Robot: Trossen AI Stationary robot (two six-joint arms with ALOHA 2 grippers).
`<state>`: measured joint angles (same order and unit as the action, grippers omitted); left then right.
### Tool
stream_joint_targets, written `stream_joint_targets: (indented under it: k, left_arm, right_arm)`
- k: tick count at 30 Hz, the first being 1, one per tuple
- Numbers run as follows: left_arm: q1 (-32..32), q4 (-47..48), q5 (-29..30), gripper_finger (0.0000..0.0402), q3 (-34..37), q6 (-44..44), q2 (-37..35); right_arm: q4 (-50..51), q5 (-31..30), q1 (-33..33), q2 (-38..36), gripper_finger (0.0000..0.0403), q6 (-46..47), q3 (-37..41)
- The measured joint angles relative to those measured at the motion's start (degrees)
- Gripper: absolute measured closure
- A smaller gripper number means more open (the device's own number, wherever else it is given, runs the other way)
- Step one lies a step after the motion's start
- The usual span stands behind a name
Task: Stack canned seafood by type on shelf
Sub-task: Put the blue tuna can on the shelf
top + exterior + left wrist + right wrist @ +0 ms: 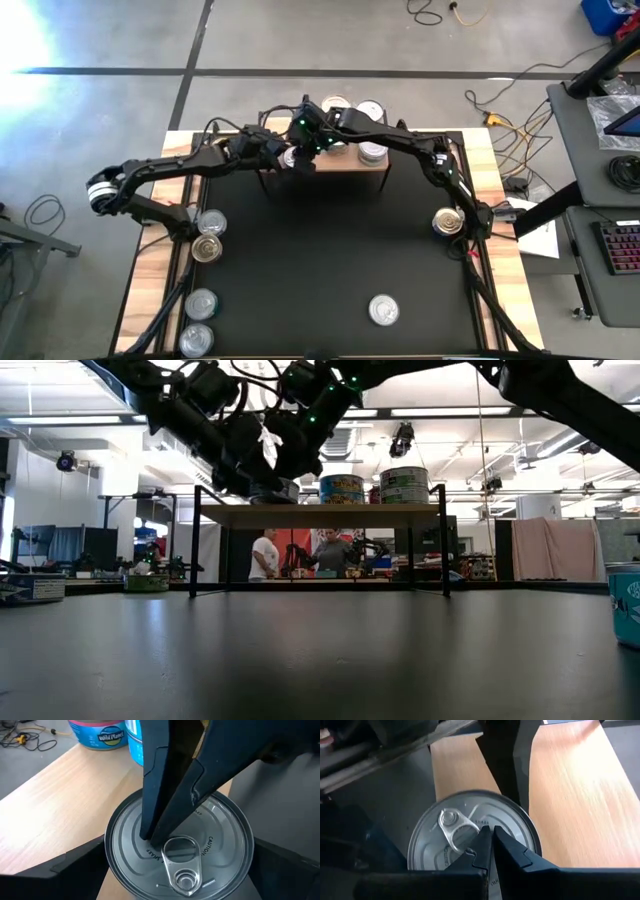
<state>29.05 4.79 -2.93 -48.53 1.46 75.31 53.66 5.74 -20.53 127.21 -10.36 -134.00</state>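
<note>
Silver-lidded can point(180, 850): pull-tab lid up, sits at the left end of the shelf point(335, 163), at its near edge.
Right end effector point(491, 842): fingers pressed together, tips resting on that can's lid beside the pull tab.
Left end effector point(177, 865): fingers spread wide either side of the same can; whether they touch its wall cannot be told.
Shelf: light-wood board on thin black legs at the far edge of the black mat point(330, 250).
Shelved stacks point(372, 150): blue-labelled cans to the right of the held one.
Loose cans point(383, 311): one on the mat, others along the bench point(150, 265) edges on both sides.
</note>
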Motion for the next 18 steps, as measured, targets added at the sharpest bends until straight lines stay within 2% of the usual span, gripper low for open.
stream_joint_targets:
  k: [8, 18]
  left_arm:
    - [0.1, 4.1, 1.2, 0.0002, -0.2, -2.1, -2.3]
    - [0.1, 5.2, 3.5, 0.0002, -0.2, -1.5, -2.5]
  right_arm:
    - [1.2, -3.6, 0.1, -0.1, 0.0390, -2.9, 0.0]
    - [1.8, -4.6, 0.0, -0.2, 0.0390, -5.0, 0.1]
